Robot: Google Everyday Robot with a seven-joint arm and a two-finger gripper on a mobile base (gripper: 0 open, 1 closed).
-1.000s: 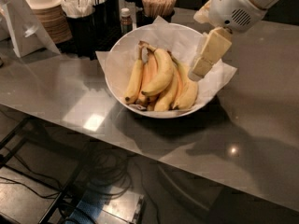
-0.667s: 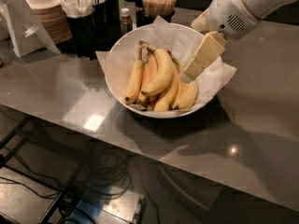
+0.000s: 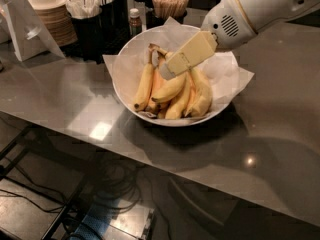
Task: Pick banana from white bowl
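Note:
A large white bowl (image 3: 124, 89) lined with crinkled white paper stands on the grey counter. It holds several ripe yellow bananas with dark stems. One curved banana (image 3: 172, 87) lies across the top of the pile. My gripper (image 3: 167, 72), a cream-coloured piece on a white arm coming from the upper right, hangs over the bowl. Its tip is right at the stem end of the bananas, above the top banana. I cannot see whether it touches a banana.
Behind the bowl stand stacked paper bowls (image 3: 47, 11), a black holder with packets (image 3: 90, 16), a small bottle (image 3: 134, 21) and a cup of wooden sticks (image 3: 170, 3). A clear sign holder (image 3: 22, 31) is at the far left. The counter's front edge runs diagonally below the bowl.
The gripper has moved left across the bowl, from the right side of the pile to above the bananas near their stems. The bananas have not moved.

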